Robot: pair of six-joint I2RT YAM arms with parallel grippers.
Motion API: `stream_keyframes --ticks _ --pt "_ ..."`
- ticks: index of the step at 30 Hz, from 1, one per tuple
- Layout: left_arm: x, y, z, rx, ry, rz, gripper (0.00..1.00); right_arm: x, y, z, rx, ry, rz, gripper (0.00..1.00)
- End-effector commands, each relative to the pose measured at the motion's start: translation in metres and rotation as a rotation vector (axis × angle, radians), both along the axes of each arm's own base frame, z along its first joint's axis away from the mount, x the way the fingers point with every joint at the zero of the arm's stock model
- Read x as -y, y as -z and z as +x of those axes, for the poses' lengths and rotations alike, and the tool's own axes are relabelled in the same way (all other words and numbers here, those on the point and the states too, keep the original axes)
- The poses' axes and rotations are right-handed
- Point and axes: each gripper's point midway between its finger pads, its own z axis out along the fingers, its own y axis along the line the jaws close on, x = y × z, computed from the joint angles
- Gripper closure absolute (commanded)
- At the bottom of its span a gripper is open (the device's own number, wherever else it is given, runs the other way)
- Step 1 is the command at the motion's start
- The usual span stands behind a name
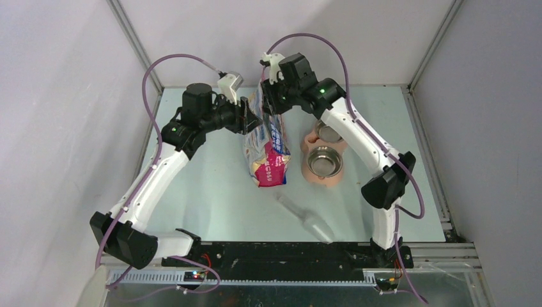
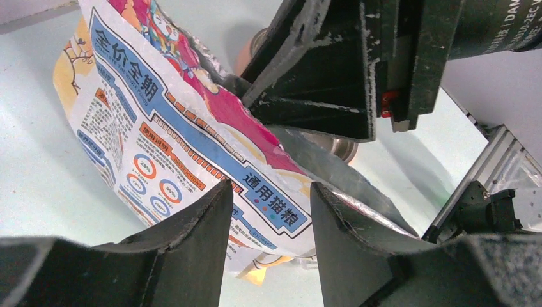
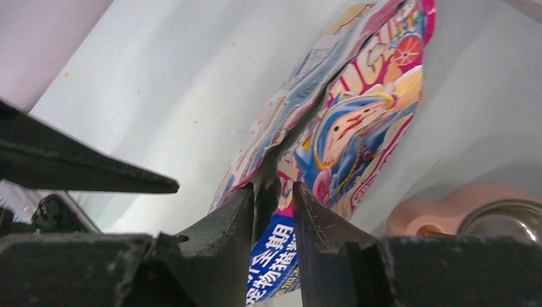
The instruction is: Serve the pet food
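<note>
We read this as a robotics lab test cell. Plain white panels (image 1: 57, 128) on aluminium posts (image 1: 131, 38) box in a pale green tabletop (image 1: 211, 198). The left arm (image 1: 160, 173) and right arm (image 1: 364, 144) sit on a black rail (image 1: 287, 252) at its near edge, with purple cables (image 1: 148, 83) looping off them.

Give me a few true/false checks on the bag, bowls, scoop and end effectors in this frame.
1. The right end effector pinches the edge of the bag. False: its fingers are apart at the bag's mouth.
2. Kibble fills the near steel bowl. False: it looks empty.
3. The clear scoop lies on the table, with neither arm touching it. True.
4. The bag lies flat, away from both arms. False: it stands up from the table, and the left end effector is at its top too.
5. The pink feeder sits on the left arm's side of the bag. False: it is on the right arm's side.
</note>
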Motion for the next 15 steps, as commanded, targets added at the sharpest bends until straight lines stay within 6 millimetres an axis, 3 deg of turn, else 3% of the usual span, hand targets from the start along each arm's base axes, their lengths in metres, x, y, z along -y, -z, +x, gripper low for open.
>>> stream_keyframes --ticks 1,2,6,10,13,15 --pt "-0.003 -0.014 0.004 0.049 -0.026 0.009 0.45 0.005 0.001 0.034 0.074 0.158 -0.044 0.68" --pt "-0.004 -0.014 0.005 0.05 -0.03 0.01 0.45 0.005 0.009 0.041 0.076 0.182 -0.067 0.68" --pt "-0.006 -0.013 0.007 0.05 -0.048 0.017 0.45 0.008 0.014 0.066 0.128 0.272 -0.099 0.67" --pt "-0.016 -0.01 0.014 0.055 -0.116 0.04 0.45 0.009 0.007 0.089 0.184 0.331 -0.088 0.66" --pt "-0.022 -0.008 0.017 0.056 -0.151 0.055 0.44 0.008 0.01 0.09 0.176 0.334 -0.088 0.66" --pt "-0.025 -0.007 0.018 0.053 -0.161 0.058 0.44 0.009 0.002 0.079 0.169 0.31 -0.08 0.65"
